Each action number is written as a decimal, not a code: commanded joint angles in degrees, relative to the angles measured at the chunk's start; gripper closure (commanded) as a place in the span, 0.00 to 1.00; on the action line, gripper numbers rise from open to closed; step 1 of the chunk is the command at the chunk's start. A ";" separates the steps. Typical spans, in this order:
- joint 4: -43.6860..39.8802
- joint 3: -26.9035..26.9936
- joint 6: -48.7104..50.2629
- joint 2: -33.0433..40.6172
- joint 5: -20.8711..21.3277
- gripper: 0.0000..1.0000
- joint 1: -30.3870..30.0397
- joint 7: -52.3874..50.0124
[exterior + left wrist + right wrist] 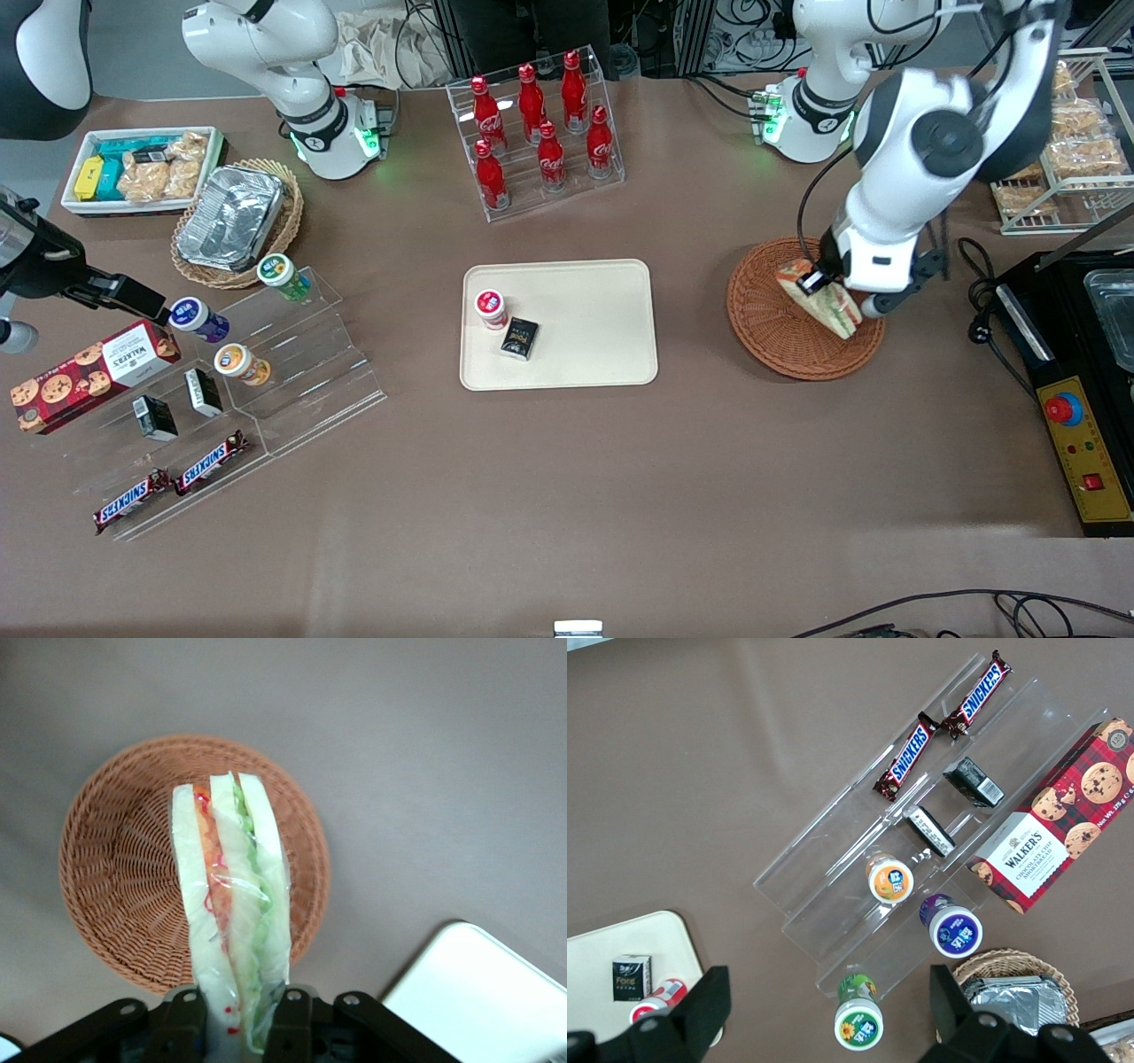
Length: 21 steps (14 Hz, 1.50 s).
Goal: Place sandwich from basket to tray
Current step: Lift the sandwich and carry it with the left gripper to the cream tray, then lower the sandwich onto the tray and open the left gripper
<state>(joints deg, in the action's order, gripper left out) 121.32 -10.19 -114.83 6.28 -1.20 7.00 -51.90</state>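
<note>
Left gripper [235, 1028] fingers are clamped on the triangular wedge sandwich [232, 912] above the round reddish-brown wicker basket [115, 904], so I'd carry it level to the cream rectangular plastic tray [602, 310].

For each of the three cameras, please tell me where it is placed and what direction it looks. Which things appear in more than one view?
Front view: high above the table, looking down; shows both arms, the gripper holding the sandwich above the basket.
Left wrist view: on the working arm, looking down past its fingers at sandwich and basket.
Right wrist view: on the parked arm, looking down at the acrylic snack stand; its own fingers show.
Shared: the tray appears in all three.
</note>
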 commanded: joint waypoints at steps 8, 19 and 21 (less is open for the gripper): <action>-8.99 -9.14 -6.26 -8.73 4.09 1.00 14.86 -4.50; -8.29 -9.23 -24.91 -32.47 12.88 1.00 19.10 0.40; -8.03 -9.23 -25.00 -33.70 15.78 1.00 19.10 0.31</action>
<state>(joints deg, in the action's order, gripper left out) 114.64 -19.80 -139.98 -26.44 12.12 25.36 -52.07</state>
